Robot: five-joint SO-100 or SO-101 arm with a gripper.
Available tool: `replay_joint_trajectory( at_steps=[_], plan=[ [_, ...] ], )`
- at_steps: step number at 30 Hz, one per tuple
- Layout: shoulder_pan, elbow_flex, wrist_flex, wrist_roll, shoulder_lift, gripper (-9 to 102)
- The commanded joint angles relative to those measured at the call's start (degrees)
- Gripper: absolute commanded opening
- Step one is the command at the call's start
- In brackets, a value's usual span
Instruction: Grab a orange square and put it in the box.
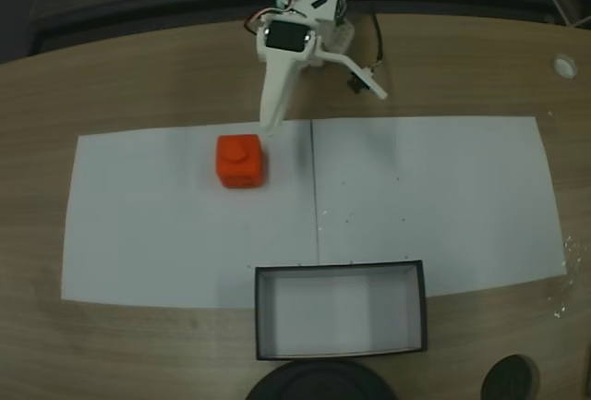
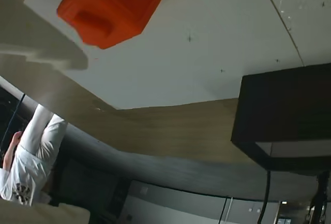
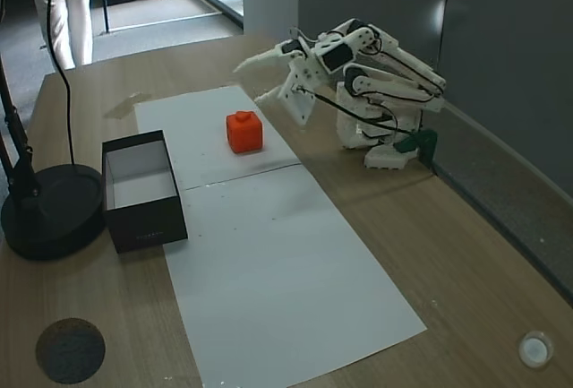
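Overhead, arm point(image 3: 358, 65) folded, jaws apart.

Orange square point(image 1: 241, 161) bright orange-red. Box point(image 1: 341, 271) black walls, white inside. Paper point(image 1: 434, 187) white. Table point(image 1: 138, 77) light wood grain. Gripper point(image 1: 325, 112) white.

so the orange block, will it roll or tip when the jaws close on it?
Probably not: the orange square sits flat on the paper and looks squat. It looks rigid, likely plastic. Its rounded edges might slip in the gripper, whose jaws are spread.

White paper sheets point(image 1: 185, 243) on wooden table point(image 1: 120, 86) — perhaps lamp base point(image 3: 49, 209).
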State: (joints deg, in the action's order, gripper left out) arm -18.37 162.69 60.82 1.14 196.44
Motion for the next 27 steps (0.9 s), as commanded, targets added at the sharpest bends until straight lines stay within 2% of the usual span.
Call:
replay_joint_trajectory(
  at_steps=[1,5,16,22,27],
  plan=[
    [-2.37,-9.14,1.41,-0.26,-5.27,35],
    [-5.71,-17.23,5.89,0.09,-16.70,39],
    [-7.65,-39.55,15.21,1.58,-60.03,39],
    [-8.17,-45.53,14.94,2.20,-78.05,39],
    [-8.17,-47.37,12.74,1.93,-86.57,39]
  ],
)
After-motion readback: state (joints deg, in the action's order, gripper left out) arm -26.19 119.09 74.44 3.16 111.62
